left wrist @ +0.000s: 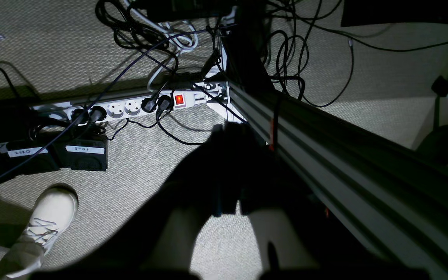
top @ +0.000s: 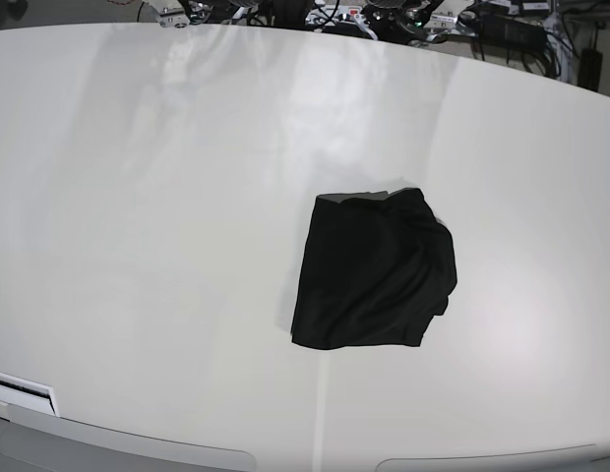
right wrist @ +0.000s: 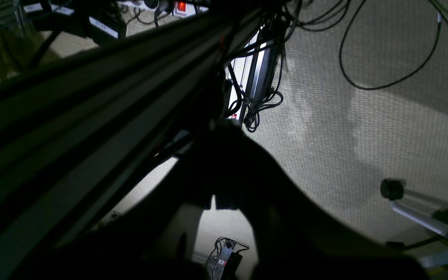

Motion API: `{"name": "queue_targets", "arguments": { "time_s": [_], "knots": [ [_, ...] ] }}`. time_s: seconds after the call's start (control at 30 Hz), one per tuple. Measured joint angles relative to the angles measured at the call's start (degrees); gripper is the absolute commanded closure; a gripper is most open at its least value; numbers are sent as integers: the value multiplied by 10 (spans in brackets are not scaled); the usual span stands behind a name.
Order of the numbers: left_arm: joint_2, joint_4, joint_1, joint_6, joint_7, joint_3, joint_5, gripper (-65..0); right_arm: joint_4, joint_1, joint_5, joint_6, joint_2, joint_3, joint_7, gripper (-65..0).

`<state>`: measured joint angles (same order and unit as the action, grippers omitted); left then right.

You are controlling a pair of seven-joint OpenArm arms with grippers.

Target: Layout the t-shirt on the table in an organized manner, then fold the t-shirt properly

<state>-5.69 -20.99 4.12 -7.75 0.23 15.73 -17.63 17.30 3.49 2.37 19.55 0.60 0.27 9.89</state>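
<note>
We saw t-shirt [top: 376, 271] bunched on table [top: 138, 197], right of centre. Left gripper [left wrist: 230, 171] and right gripper [right wrist: 220, 171] pressed together, empty, hanging over floor. We judged risk: pinching several layers, dragging heap instead of spreading it.

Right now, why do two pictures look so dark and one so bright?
Base view: evenly lit, with soft glare on the glossy table around the black t-shirt. Both wrist views: aimed at dim floor, each shut tool a blurry silhouette, left tool, right tool.
</note>
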Motion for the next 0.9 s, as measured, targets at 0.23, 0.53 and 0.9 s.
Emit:
{"name": "queue_targets", "arguments": {
  "time_s": [0.23, 0.53, 0.9],
  "knots": [
    [0, 0, 0, 0, 0, 0, 0, 0, 0, 0, 0, 0, 0, 0, 3, 0],
    [-7, -45, 17, -34, 163, 0, 64, 0, 18, 13, 5, 26, 2, 0, 151, 0],
    [-89, -238, 179, -43, 207, 0, -15, 0, 309, 216, -8, 65, 6, 0, 164, 0]
  ]
}}
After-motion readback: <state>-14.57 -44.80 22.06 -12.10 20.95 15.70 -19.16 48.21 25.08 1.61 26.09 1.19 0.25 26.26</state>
